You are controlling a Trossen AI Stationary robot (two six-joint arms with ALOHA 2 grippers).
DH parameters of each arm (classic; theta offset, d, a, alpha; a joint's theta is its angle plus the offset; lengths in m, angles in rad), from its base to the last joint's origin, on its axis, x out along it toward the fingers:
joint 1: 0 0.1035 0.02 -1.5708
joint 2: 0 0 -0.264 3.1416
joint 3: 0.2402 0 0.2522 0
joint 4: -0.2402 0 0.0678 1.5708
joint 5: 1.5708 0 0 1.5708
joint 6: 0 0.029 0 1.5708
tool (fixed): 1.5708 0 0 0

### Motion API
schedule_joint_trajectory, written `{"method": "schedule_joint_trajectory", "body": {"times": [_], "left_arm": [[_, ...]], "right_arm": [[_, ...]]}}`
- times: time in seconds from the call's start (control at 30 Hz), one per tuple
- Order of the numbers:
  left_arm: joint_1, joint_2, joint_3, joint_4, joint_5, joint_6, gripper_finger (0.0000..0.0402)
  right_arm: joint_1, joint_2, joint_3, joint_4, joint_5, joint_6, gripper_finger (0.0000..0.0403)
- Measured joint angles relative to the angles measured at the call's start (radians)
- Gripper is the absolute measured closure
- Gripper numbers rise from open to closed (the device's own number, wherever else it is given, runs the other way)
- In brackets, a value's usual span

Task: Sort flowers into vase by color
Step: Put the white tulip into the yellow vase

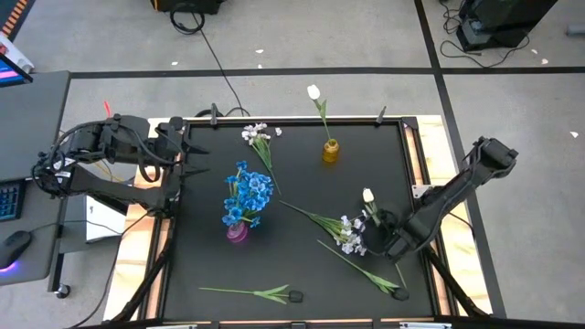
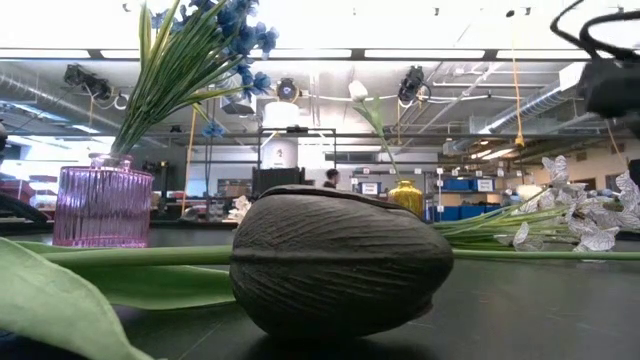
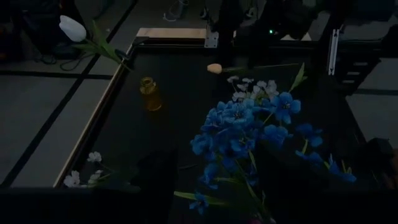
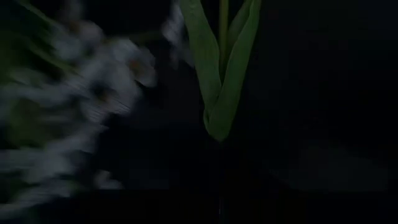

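Note:
A purple vase (image 1: 237, 232) on the table's left half holds blue flowers (image 1: 249, 194). A yellow vase (image 1: 330, 151) at the far middle holds one white tulip (image 1: 313, 91). White sprays lie on the table at the far left (image 1: 259, 135) and at the near right (image 1: 350, 236). Another white tulip (image 1: 368, 196) lies beside that near spray, its bud toward the far edge. My right gripper (image 1: 393, 241) is shut at that tulip's stem end. My left gripper (image 1: 194, 153) waits open at the table's left edge, touching nothing. My right gripper is shut on the white tulip's stem (image 1: 379, 220), below its green leaves (image 4: 217, 93). It comes steeply from above. The stem runs away from the fingers toward the far edge. Darkness hides the contact itself, and I cannot tell whether the bud is off the table.
A dark tulip bud (image 2: 340, 260) on a leafy stem lies at the near edge (image 1: 274, 293), right in front of the low camera. Another leafy stem (image 1: 361, 267) lies near the right gripper. The black tabletop has a raised wooden rim (image 1: 416, 155).

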Motion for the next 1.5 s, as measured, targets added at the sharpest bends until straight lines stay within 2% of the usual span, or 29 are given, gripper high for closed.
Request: {"method": "schedule_joint_trajectory", "body": {"times": [0.43, 0.8, 1.17, 1.5], "left_arm": [[0.000, 0.000, 0.000, -0.001, 0.000, 0.000, 0.0184], [0.000, 0.000, 0.000, -0.001, 0.000, 0.000, 0.0184], [0.000, 0.000, 0.000, -0.001, 0.000, 0.000, 0.0184], [0.000, 0.000, 0.000, -0.001, 0.000, -0.001, 0.0184]], "right_arm": [[-0.009, -0.290, 0.000, 0.016, 0.267, -0.176, 0.0394], [-0.018, -0.477, 0.000, 0.194, 0.453, -0.462, 0.0394], [-0.110, -0.574, 0.000, 0.443, 0.472, -0.847, 0.0394], [-0.178, -0.649, 0.000, 0.623, 0.429, -1.143, 0.0394]]}}
